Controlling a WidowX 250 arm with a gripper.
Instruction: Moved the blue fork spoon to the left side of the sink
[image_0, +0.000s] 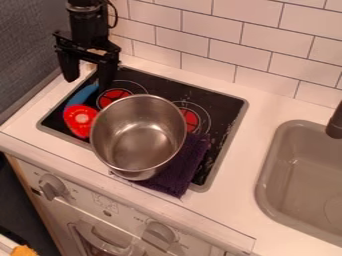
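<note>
At the upper left, the black gripper (87, 77) hangs over the back left corner of the stove, its two fingers spread apart with nothing between them. Just below it, a blue utensil (81, 95) lies along the stove's left side, one end near the right finger. Its lower end meets a round red object (81, 120) with a pale centre, which may cover part of it. Far to the right, the grey sink (266, 172) is set into the white counter.
A large metal pot (139, 137) stands on the stove (224, 107), right of the red object. Beside and partly beneath the pot lies a dark purple cloth (182, 172). A dark faucet (336, 122) rises at the right edge. White wall tiles (224, 50) stand behind the counter.
</note>
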